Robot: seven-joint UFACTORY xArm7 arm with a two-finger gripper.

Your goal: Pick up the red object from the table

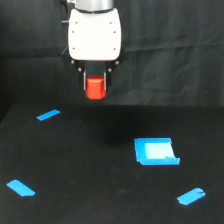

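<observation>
The red object [95, 88], a small red-orange block, hangs well above the black table [90, 165], near the top centre of the exterior view. My gripper [95, 86] is shut on it, with dark fingers on either side of the block below the white wrist housing. The block's upper part is visible between the fingers.
A blue square piece [156, 151] lies on the table to the exterior view's right of centre. Blue tape strips lie at the far left [48, 115], near left [21, 188] and near right [191, 196]. A black cloth backdrop [170, 45] hangs behind.
</observation>
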